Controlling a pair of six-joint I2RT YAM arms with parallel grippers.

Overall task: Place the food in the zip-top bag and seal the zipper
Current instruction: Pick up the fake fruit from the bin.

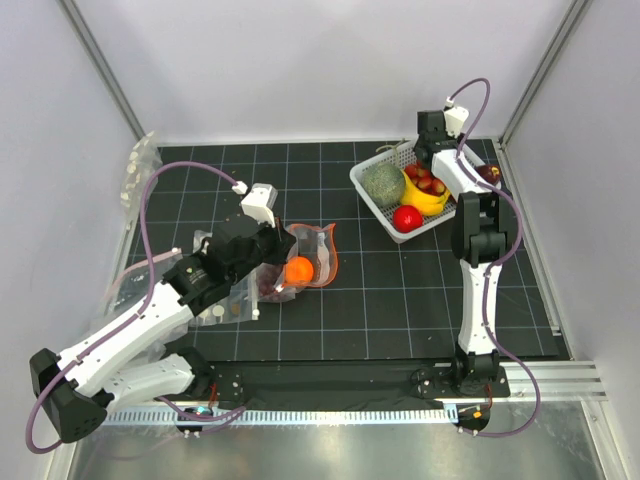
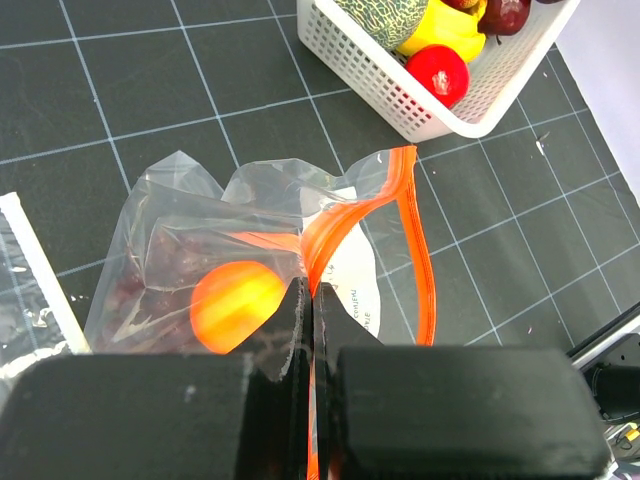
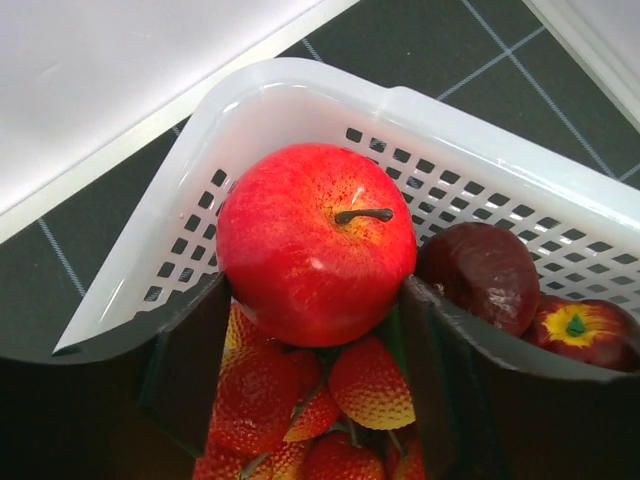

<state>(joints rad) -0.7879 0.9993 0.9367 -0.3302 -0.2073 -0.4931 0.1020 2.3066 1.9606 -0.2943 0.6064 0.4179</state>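
So the left tool (image 2: 310, 300) is clamped tight on the zipper (image 2: 420, 250) of the one zip-top bag (image 2: 180, 230), which lies on the bench (image 2: 120, 100) with exactly one orange ball (image 2: 235, 305) inside. The right tool (image 3: 315, 290) is down in the single white basket (image 3: 300, 85), fingers snug against both sides of one red apple (image 3: 310, 240). The same basket also holds other red fruit (image 1: 407, 217), one green melon (image 1: 382, 182) and one banana (image 1: 425, 198).

Top view: left arm (image 1: 140, 325) covers bag's (image 1: 318, 245) near half; right gripper (image 3: 312, 300) can be seen there. Left wrist view: basket (image 2: 380, 90) cropped by top edge. Apple (image 3: 310, 240): finger contact unclear.
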